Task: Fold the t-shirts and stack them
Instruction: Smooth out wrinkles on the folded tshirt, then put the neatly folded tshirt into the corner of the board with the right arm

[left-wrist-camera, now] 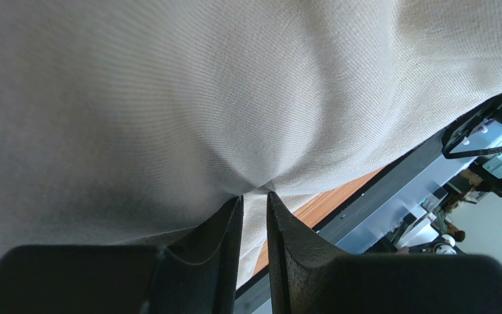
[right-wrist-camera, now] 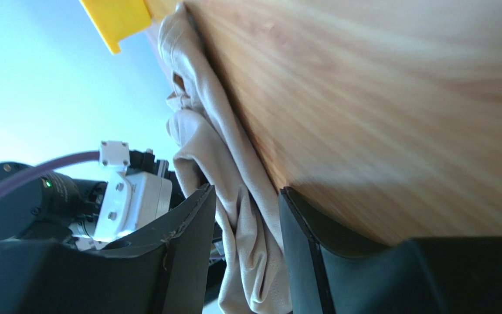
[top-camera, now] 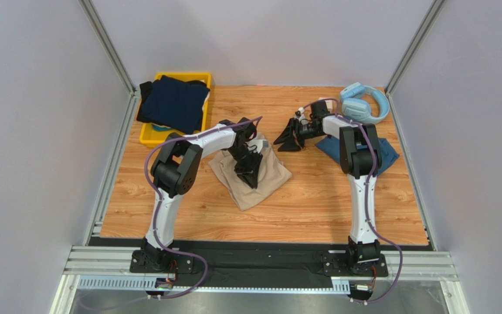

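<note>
Three t-shirts lie across the wooden table (top-camera: 312, 203). At far left the dark navy t-shirt (top-camera: 172, 101) sits heaped in a yellow bin (top-camera: 146, 139) at the table's back corner, spilling over its rim. Near the middle, the beige t-shirt (top-camera: 270, 186) lies bunched on the bare wood, and the left gripper (top-camera: 247, 171) is down on top of it. In the left wrist view the left gripper (left-wrist-camera: 255, 196) has its fingers (left-wrist-camera: 221, 229) nearly together, pinching a pucker of the beige cloth (left-wrist-camera: 168, 98) at their tips. Just right of that shirt's far edge, the right gripper (top-camera: 289, 139) hangs low over the wood. Its own camera shows the jaws standing apart and clamping nothing, with folds of the beige t-shirt (right-wrist-camera: 208, 144) visible beyond the gap. Further right, the teal-blue t-shirt (top-camera: 329, 150) lies flat, partly hidden under the right arm. Light-blue headphones (top-camera: 365, 103) rest at the back right corner.
</note>
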Motion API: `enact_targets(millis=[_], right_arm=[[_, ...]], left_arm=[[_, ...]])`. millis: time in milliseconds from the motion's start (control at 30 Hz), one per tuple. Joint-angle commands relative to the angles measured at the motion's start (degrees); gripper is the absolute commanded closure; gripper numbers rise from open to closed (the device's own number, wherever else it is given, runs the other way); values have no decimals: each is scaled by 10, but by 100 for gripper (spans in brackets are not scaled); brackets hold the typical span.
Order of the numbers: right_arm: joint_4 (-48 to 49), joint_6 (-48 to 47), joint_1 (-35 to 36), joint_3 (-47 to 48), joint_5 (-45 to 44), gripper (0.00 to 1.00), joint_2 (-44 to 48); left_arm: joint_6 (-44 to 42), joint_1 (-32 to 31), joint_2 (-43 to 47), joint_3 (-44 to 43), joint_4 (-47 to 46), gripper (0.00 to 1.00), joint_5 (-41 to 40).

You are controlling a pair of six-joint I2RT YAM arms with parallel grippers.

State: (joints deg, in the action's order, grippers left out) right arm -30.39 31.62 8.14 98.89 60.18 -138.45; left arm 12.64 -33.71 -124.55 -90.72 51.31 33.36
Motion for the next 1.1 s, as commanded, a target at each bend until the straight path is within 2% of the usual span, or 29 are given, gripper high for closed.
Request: enact_targets(millis=[0, 267, 600, 933, 1033, 1067], right_arm=[[-2, -18, 25, -55, 15, 53, 13], [48, -28, 50, -150, 40, 52, 62], [37, -26, 80, -122, 56, 52, 32], [64, 1, 145, -119, 53, 52, 12], [82, 12, 153, -142, 30, 58, 17], [93, 26, 154, -149, 30, 66, 20]], left_arm=[[-14, 1, -20, -10, 13, 72, -71], [7, 17, -37, -42, 31, 72, -105], [4, 29, -20, -10, 30, 72, -124], [3, 41, -6, 9, 27, 72, -136], [3, 44, -2, 12, 27, 72, -139], [2, 44, -2, 12, 27, 72, -139]])
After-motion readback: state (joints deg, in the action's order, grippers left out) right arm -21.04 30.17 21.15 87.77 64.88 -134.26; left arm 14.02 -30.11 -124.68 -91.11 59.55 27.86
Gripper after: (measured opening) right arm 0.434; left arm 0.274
